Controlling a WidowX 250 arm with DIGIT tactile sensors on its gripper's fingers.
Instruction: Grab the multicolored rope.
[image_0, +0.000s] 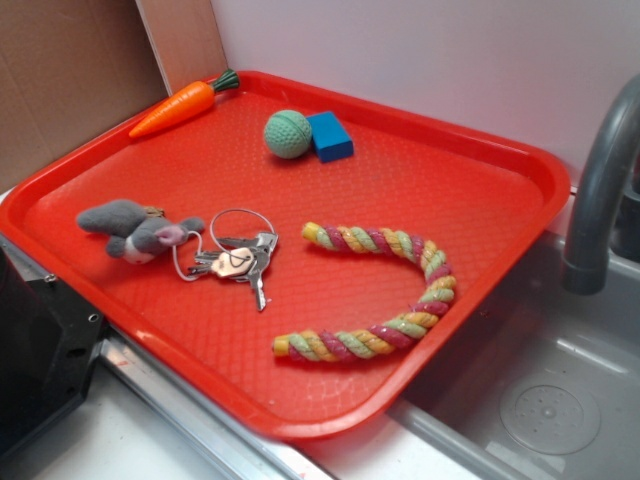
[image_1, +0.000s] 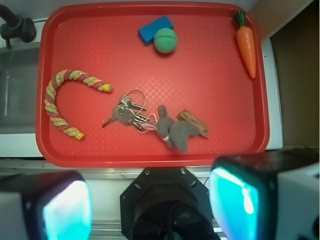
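Observation:
The multicolored rope (image_0: 385, 295), twisted from yellow, pale green and pink-red strands, lies curved in a U on the red tray (image_0: 420, 170), at its right side near the sink. In the wrist view the rope (image_1: 59, 97) is at the tray's left. My gripper (image_1: 152, 205) is open and empty, high above the robot base, well off the tray's near edge. Its two fingertips (image_1: 65, 210) show blurred at the bottom of the wrist view. The gripper does not show in the exterior view.
On the tray lie a bunch of keys (image_0: 240, 262), a grey plush animal (image_0: 130, 230), a green ball (image_0: 288, 133), a blue block (image_0: 330, 136) and a toy carrot (image_0: 180, 106). A grey faucet (image_0: 600, 190) and sink (image_0: 560, 400) stand right of the tray.

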